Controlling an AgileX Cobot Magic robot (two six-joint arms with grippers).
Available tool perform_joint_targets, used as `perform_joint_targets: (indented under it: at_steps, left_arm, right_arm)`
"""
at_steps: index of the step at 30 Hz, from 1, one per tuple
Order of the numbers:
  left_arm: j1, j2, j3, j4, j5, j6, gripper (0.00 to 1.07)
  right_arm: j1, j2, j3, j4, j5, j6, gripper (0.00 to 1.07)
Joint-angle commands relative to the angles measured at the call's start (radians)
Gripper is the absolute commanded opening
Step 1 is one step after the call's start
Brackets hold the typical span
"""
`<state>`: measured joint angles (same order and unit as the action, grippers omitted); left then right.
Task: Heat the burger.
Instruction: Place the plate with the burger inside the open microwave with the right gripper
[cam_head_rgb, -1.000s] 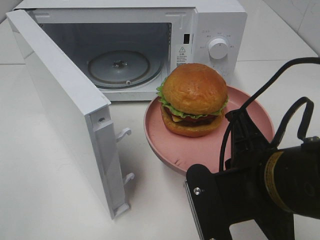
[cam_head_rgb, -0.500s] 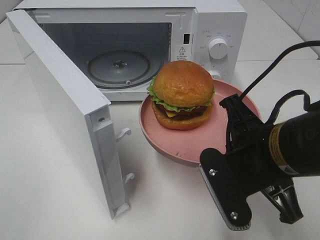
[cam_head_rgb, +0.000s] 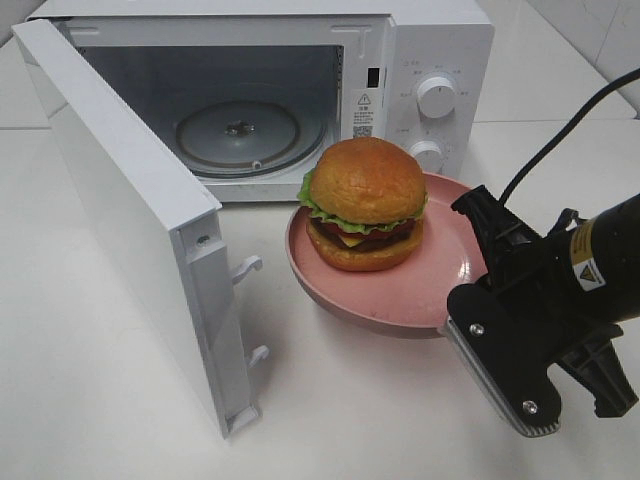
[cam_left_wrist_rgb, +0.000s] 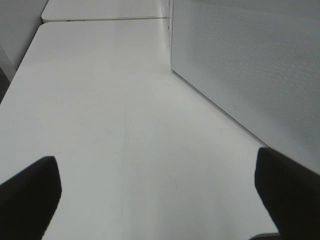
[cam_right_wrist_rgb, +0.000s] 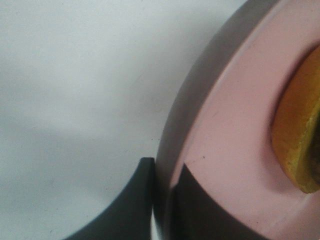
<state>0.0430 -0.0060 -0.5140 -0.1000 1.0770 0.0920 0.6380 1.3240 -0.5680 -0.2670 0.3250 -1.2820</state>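
Observation:
The burger (cam_head_rgb: 365, 200), with a golden bun, green lettuce and a dark patty, sits on a round pink plate (cam_head_rgb: 420, 295) just in front of the open microwave (cam_head_rgb: 430, 50). My right gripper (cam_head_rgb: 480, 228) is shut on the plate's right rim. In the right wrist view its dark fingers (cam_right_wrist_rgb: 135, 200) pinch the pink rim (cam_right_wrist_rgb: 220, 150), and the bun's edge (cam_right_wrist_rgb: 297, 135) shows beside them. A shadow under the plate suggests it is held slightly off the table. My left gripper (cam_left_wrist_rgb: 160, 200) is open over bare table, with nothing between its fingertips (cam_left_wrist_rgb: 30, 195).
The microwave door (cam_head_rgb: 120, 190) stands wide open to the left, its latch hooks facing the plate. The glass turntable (cam_head_rgb: 240, 130) inside carries nothing. Two knobs (cam_head_rgb: 436, 96) are on the right panel. The left wrist view shows the door's outer face (cam_left_wrist_rgb: 250, 65).
The plate with the burger has shifted slightly left toward the microwave opening. My right arm has swung to the right in the high view, still gripping the rim. The left gripper has not moved.

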Motion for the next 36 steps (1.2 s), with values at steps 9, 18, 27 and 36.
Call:
perform_joint_targets:
  at_steps: [9, 18, 27, 36]
  left_arm:
    - [0.001, -0.003, 0.0, -0.007, -0.009, 0.0, 0.98]
    - [0.001, -0.003, 0.0, -0.007, -0.009, 0.0, 0.98]
    - [0.001, -0.003, 0.0, -0.007, -0.009, 0.0, 0.98]
    - [0.001, -0.003, 0.0, -0.007, -0.009, 0.0, 0.98]
  right_arm:
    - [-0.11, -0.011, -0.083, 0.289, -0.017, -0.378, 0.0]
    - [-0.125, -0.008, -0.099, 0.302, -0.012, -0.422, 0.0]
    - [-0.122, 0.004, -0.119, 0.304, -0.005, -0.422, 0.0]
    - [-0.065, 0.095, -0.21, 0.301, 0.018, -0.418, 0.0]
